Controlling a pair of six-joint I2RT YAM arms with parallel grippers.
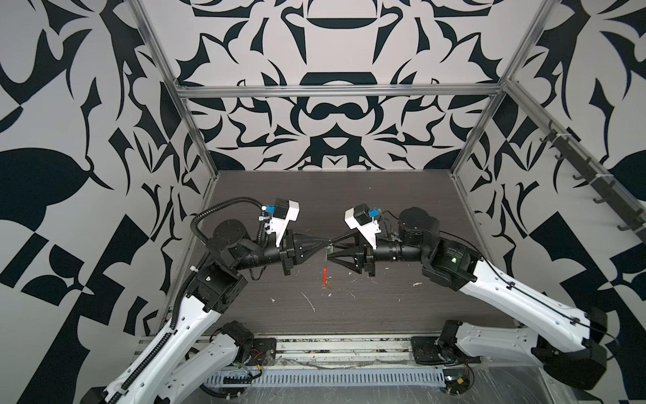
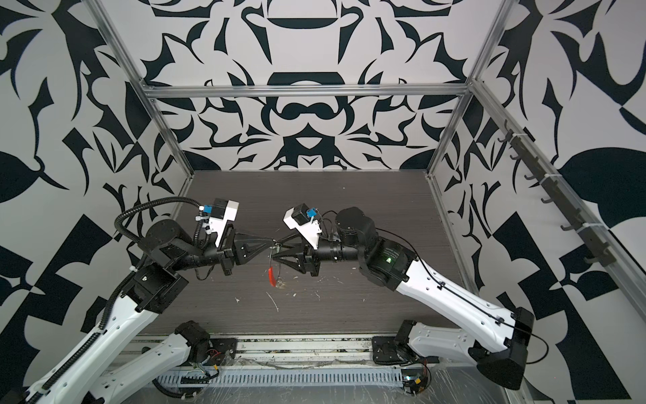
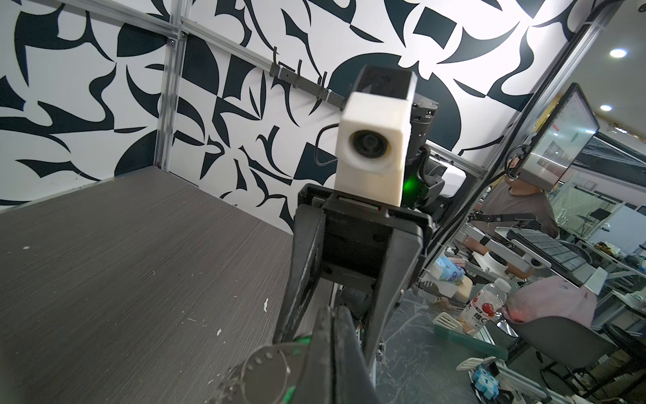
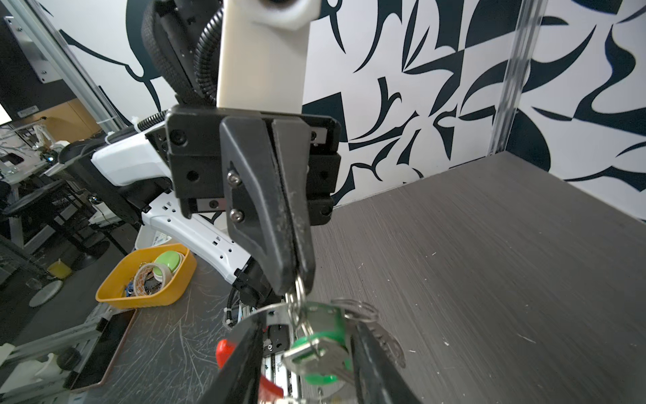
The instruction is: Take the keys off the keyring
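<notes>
So our walls (image 1: 332,45) were all covered in that loud black-and-white swirl print, with a bare aluminium frame (image 1: 335,91) running along the edges. We had a dark grey woodgrain table (image 1: 314,203), flecked with white bits near the front. A rail (image 3: 297,78) of dark hooks ran along one side wall. Past the open side we saw an office, with a monitor (image 3: 559,140) and round ceiling lights (image 3: 618,53) glowing.

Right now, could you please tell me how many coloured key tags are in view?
2: a green tag, hanging below the ring pinched in the left claw, between the fingers of the open right claw, and a red tag hanging from the same ring. Others may be hidden behind the claws.
</notes>
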